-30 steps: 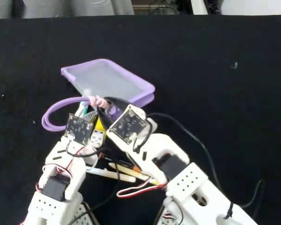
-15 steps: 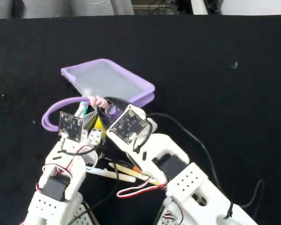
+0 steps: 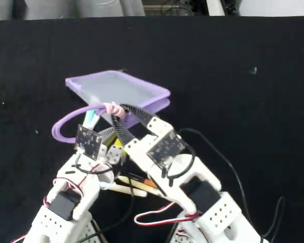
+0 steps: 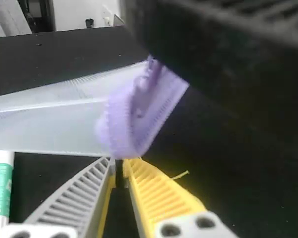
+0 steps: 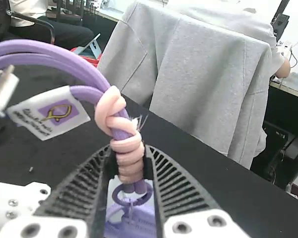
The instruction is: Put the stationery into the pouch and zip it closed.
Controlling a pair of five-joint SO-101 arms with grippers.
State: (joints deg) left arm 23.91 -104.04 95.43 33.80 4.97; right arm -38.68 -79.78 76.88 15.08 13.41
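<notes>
Two grippers work at the pouch (image 3: 114,87), which is held up over the black table (image 3: 243,101) just ahead of the arms. We note the left gripper (image 4: 119,167) pinched tight on the pouch's zipper edge (image 4: 139,114). The right gripper (image 5: 129,151) clamps the pink knot (image 5: 121,129) tied on the purple cord loop (image 3: 66,124). Loose pens (image 3: 126,190) lie beneath the arms.

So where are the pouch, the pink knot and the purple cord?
pouch (image 3: 116,87), high view, its clear top face.
pink knot (image 5: 123,148), right wrist view, its coils.
purple cord (image 3: 71,115), high view, the loop's upper strand.
</notes>
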